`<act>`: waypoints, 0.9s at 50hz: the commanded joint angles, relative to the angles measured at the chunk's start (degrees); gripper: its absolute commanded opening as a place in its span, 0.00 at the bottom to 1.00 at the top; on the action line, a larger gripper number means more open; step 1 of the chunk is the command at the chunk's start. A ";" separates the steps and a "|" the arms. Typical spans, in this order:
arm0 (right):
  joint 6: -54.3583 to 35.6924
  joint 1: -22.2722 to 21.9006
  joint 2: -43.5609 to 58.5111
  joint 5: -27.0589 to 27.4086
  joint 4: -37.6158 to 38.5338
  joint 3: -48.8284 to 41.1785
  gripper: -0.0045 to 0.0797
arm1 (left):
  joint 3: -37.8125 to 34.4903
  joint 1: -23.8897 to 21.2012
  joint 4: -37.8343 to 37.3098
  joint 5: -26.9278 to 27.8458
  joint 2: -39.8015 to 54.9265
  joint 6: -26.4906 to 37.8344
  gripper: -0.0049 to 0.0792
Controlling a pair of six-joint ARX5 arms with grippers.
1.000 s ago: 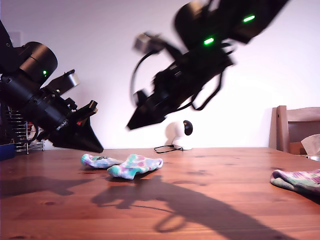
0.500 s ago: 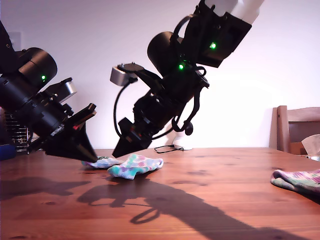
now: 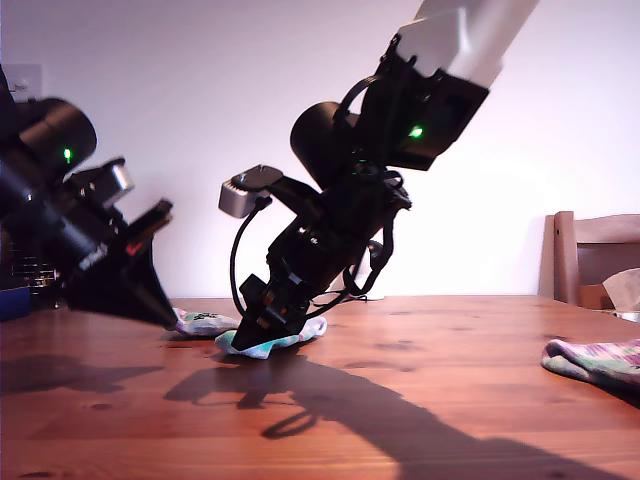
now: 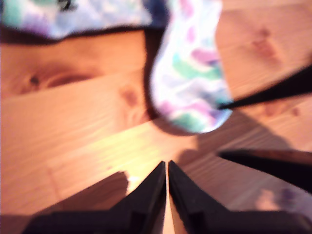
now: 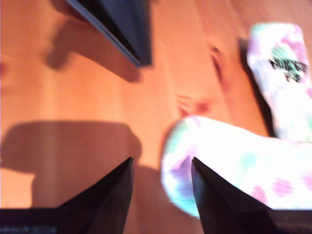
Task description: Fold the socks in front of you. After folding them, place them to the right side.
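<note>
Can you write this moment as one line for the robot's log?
phase: pre-grasp | my first gripper: shut, short of socks | my second gripper: open, at sock toe | socks: lying on table, not gripped

The socks (image 3: 205, 322) are lying on the surface (image 3: 420, 400), left of centre in the exterior view. My second end effector (image 5: 161, 163) is sitting at their toe end, jaws apart. My first end effector (image 4: 167, 168) is hanging near them on the exterior view's left, jaws together. A cloth bundle (image 3: 595, 360) is lying well apart at the exterior view's right, with a chair (image 3: 590, 255) standing behind it.
</note>
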 commanded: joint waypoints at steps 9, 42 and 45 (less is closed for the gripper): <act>-0.13 0.15 2.78 2.03 -3.54 4.52 0.46 | 0.46 0.04 -0.22 1.27 -2.36 -0.15 0.03; -0.13 -0.09 4.81 2.80 -7.41 5.11 0.25 | 0.46 0.04 -1.44 3.08 -2.62 -0.15 0.03; -0.11 -0.09 4.81 2.84 -7.41 5.11 0.17 | 0.46 0.04 -1.42 3.08 -2.62 -0.15 0.03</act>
